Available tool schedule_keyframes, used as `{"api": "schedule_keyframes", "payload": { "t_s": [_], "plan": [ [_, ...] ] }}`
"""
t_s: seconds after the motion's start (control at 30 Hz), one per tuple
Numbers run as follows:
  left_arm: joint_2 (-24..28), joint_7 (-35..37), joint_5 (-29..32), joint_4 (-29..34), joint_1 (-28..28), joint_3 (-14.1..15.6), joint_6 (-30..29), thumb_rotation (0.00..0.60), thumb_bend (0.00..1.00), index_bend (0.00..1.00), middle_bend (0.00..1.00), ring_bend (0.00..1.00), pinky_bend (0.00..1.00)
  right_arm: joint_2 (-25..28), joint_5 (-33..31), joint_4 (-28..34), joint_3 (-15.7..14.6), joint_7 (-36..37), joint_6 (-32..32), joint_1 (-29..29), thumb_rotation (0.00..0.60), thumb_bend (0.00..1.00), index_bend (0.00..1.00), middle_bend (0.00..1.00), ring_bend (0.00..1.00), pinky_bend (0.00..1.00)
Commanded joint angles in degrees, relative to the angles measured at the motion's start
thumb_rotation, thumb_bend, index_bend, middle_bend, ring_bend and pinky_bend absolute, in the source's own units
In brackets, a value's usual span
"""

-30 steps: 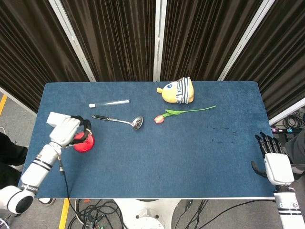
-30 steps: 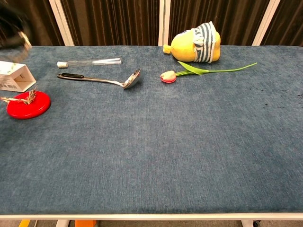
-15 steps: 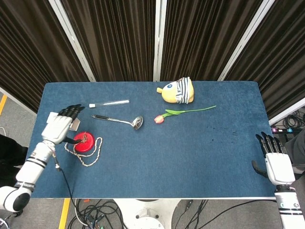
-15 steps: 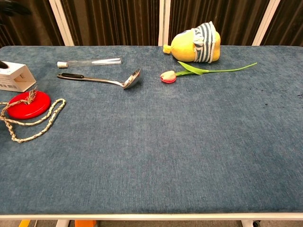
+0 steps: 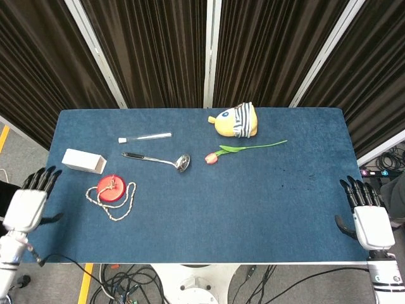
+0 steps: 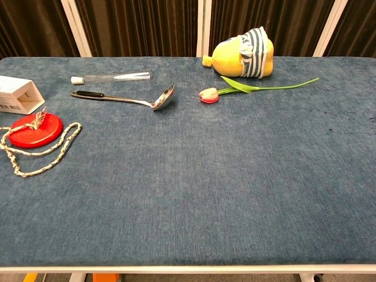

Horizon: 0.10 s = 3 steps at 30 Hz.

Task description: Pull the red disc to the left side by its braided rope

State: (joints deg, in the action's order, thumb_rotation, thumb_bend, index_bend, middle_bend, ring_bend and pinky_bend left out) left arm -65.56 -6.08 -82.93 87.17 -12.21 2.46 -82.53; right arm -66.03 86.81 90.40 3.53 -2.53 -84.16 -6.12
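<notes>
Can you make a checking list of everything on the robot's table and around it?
Surface: blue table, felt-like cover.
Job's things: red disc at left, braided rope lying loose around it.
Clutter: white box, tube, ladle, tulip, plush toy.
Robot hands: left robot hand and right robot hand off the table edges, holding nothing.
Cables: tangle on floor.
Surroundings: dark curtains.

Red disc (image 5: 111, 189), beige braided rope (image 5: 121, 206), blue table (image 5: 253, 202), yellow striped plush (image 5: 235, 121)
</notes>
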Motion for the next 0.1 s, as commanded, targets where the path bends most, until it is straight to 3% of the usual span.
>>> {"api": "schedule_keyframes", "payload": {
  "t_s": [0.03,0.1],
  "plan": [
    [-2.97,-0.17,-3.02,-4.24,4.39,2.63,-4.40,0.600,0.04,0.08,0.04,0.00,0.12,0.23,-0.12,0.48,0.05,-0.14,-0.11,0.11,0.600,0.25,0.00,0.00,0.00,0.00],
    [-3.02,0.48,-3.27,-4.90,4.95,2.60,-4.82,0.600,0.04,0.08,0.04,0.00,0.12,0.15,-0.29,0.57,0.07,-0.18,-0.24,0.25,0.600,0.24,0.00,0.00,0.00,0.00]
  ]
}}
